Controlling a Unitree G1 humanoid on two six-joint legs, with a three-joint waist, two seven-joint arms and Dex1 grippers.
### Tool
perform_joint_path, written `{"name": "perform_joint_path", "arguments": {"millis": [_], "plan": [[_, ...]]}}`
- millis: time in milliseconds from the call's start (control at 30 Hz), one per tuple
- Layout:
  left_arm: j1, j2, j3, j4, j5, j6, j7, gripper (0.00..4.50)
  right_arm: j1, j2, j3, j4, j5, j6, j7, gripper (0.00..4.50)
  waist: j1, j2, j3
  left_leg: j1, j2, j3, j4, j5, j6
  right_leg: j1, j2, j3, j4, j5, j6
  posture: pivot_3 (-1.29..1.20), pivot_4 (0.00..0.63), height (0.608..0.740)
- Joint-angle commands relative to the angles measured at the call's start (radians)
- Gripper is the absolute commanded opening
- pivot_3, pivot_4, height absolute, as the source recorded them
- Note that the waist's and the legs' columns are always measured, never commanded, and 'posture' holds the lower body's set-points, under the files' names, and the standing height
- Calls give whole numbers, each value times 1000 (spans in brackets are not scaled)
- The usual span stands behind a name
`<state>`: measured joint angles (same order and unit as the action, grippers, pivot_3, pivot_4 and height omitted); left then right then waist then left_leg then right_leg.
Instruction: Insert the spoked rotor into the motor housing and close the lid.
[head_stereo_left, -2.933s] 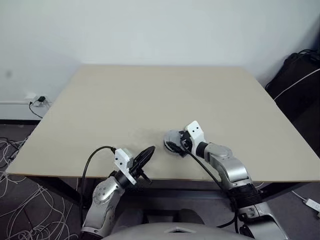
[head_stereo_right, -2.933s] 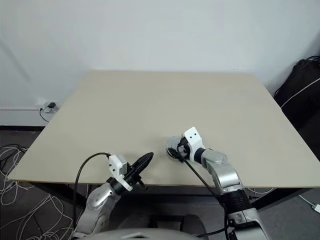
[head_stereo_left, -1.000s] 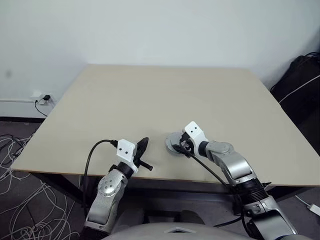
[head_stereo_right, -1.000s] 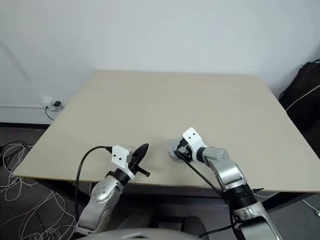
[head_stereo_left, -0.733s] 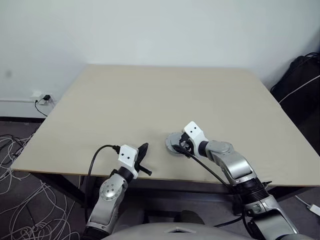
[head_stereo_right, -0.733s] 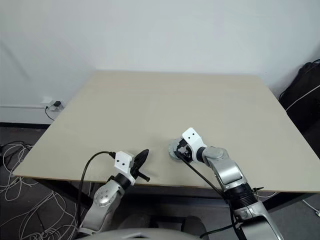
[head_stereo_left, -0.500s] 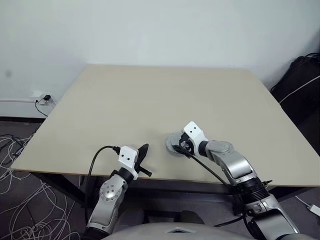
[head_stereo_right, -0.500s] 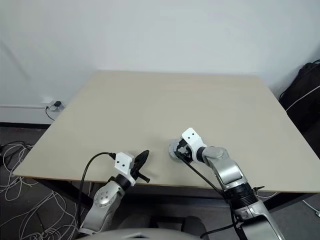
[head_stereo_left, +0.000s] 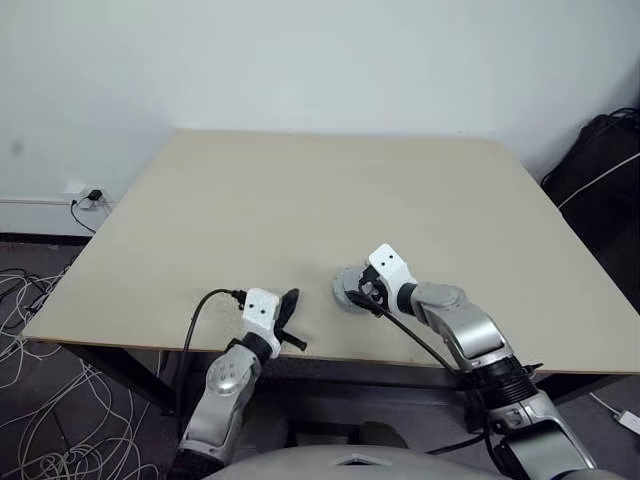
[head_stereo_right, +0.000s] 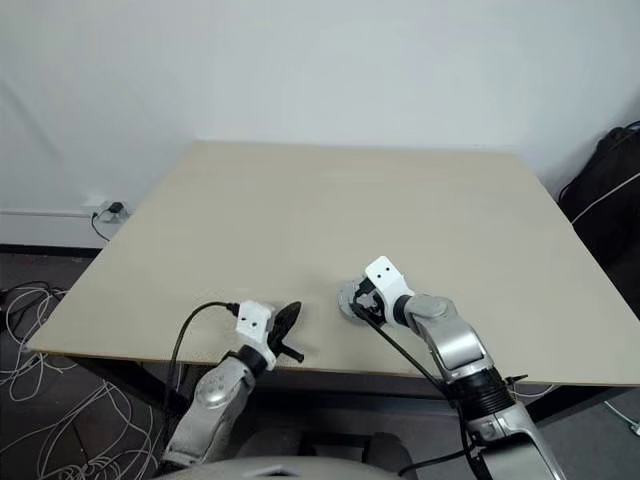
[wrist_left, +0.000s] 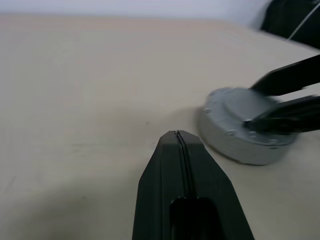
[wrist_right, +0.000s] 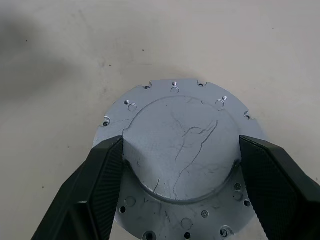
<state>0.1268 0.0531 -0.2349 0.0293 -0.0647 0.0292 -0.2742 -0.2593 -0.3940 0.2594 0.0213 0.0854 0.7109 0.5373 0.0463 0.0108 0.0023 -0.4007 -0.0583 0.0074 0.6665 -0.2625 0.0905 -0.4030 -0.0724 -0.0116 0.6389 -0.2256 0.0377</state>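
Straddling the raised centre of the lid, the right gripper grips the closed housing near the table's front edge, seemingly seating it. Left gripper, fingers pressed together and empty, hovers just beside.

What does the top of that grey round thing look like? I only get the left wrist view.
Observer: The grey lid has a raised round middle, with small screw holes around its rim.
Operator: Is the other claw grabbing it?
Observer: The right claw has one finger against each side of that raised middle.
Operator: Where's my claw?
Observer: The left claw is by the near edge of the table, left of the lid and not touching it.
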Motion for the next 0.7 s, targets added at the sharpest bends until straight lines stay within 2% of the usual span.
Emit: {"name": "perform_joint_path", "arguments": {"millis": [33,200,333,467,700], "plan": [[-69,-10,18,-47,0,62,18,0,28,-8,14,44,-23,60,-12,3222,0,0,0,1,0,0,0,0,0,1,0,0,0,0,1,0,0,740],[-180,-7,46,0,-46,196,-27,0,35,1,15,31,-18,65,-13,3222,-1,-1,0,4,0,-1,0,0,0,5,0,-1,-2,-1,2,0,0,740],[-304,36,36,79,-58,353,-103,0,40,7,17,25,-18,69,-15,3222,-3,-2,-1,4,0,-2,0,0,0,6,0,-2,-3,-1,2,0,0,740],[-430,83,15,190,-86,400,-254,0,40,11,18,19,-16,71,-16,3222,-8,-2,-1,4,-1,-3,-1,0,0,6,1,-2,-4,0,2,0,0,740],[-552,92,-15,302,-93,431,-412,0,48,13,14,7,-14,74,-19,3222,-11,-2,-1,4,-1,-3,-4,0,0,6,0,-1,-8,0,2,0,0,740]]}}
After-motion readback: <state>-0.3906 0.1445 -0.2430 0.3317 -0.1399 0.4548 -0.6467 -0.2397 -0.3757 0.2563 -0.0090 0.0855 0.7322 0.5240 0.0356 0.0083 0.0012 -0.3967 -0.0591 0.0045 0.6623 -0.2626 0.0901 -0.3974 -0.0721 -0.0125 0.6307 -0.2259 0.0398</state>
